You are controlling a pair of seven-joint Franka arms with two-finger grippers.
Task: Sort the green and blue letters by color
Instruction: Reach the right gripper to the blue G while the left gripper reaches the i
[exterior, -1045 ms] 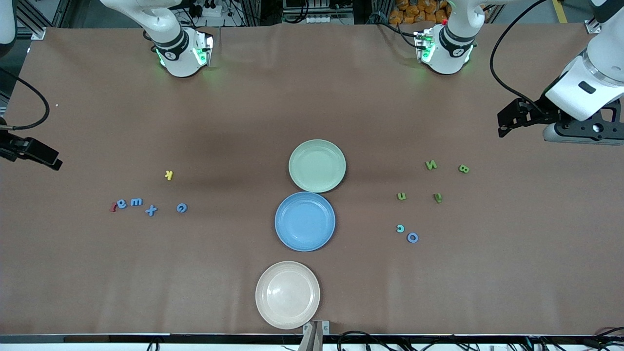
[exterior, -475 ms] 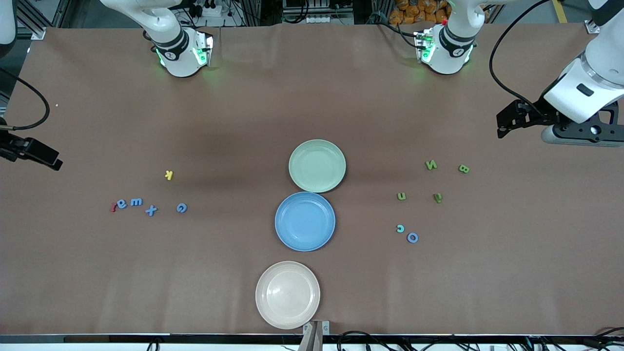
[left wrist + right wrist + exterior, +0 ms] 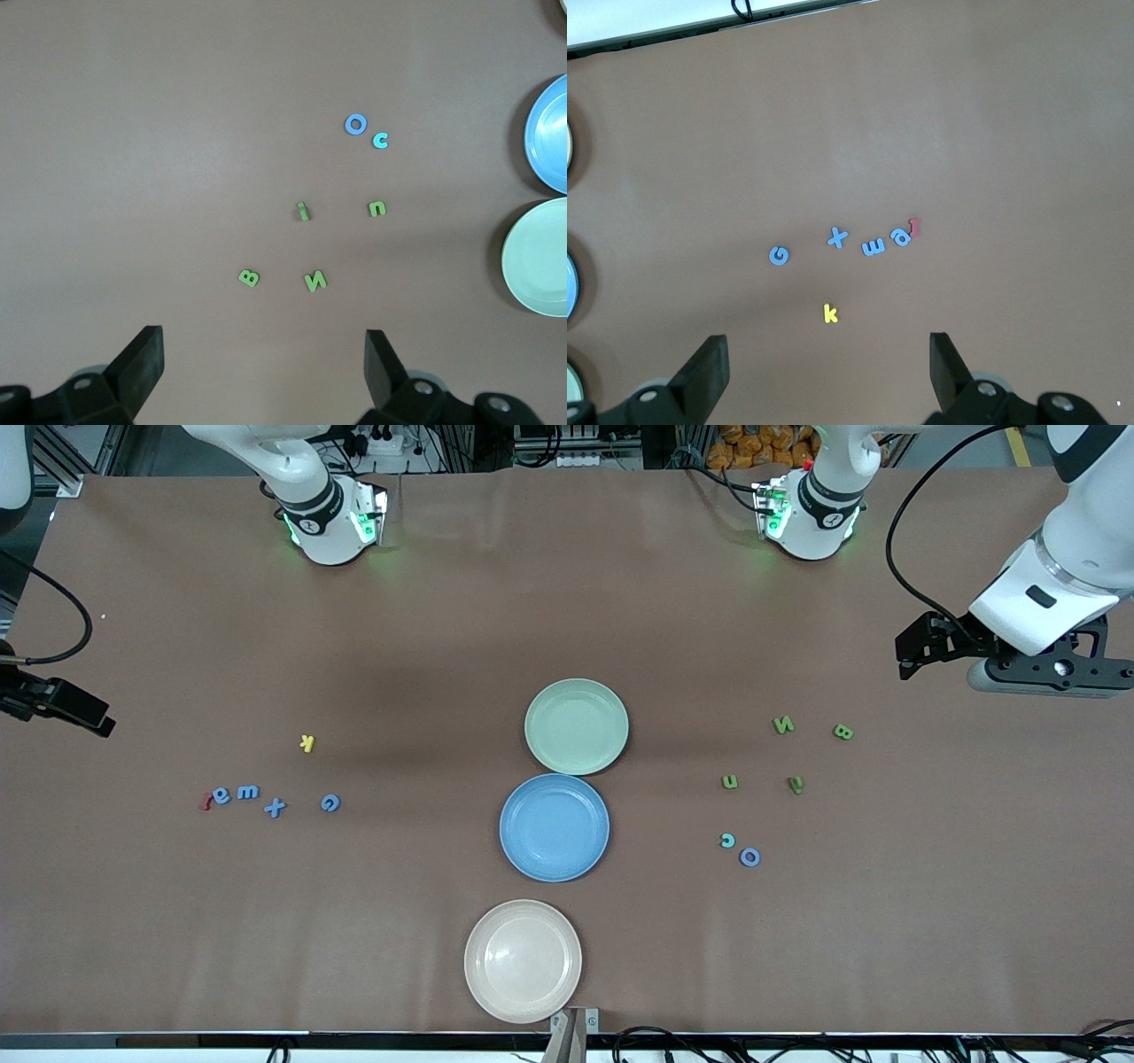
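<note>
No letter has been sorted yet. Green letters (image 3: 783, 725) and blue letters (image 3: 248, 792) lie on the counter (image 3: 567, 602) beside the plates (image 3: 555, 827). Left tool (image 3: 264, 354) and right tool (image 3: 828, 359) are held released, empty; a descent onto one letter is called for.

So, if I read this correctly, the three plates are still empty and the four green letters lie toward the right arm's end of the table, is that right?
Not quite: the green letters lie toward the left arm's end of the table, as the front view shows. The three plates, green, blue and cream, are indeed empty.
</note>
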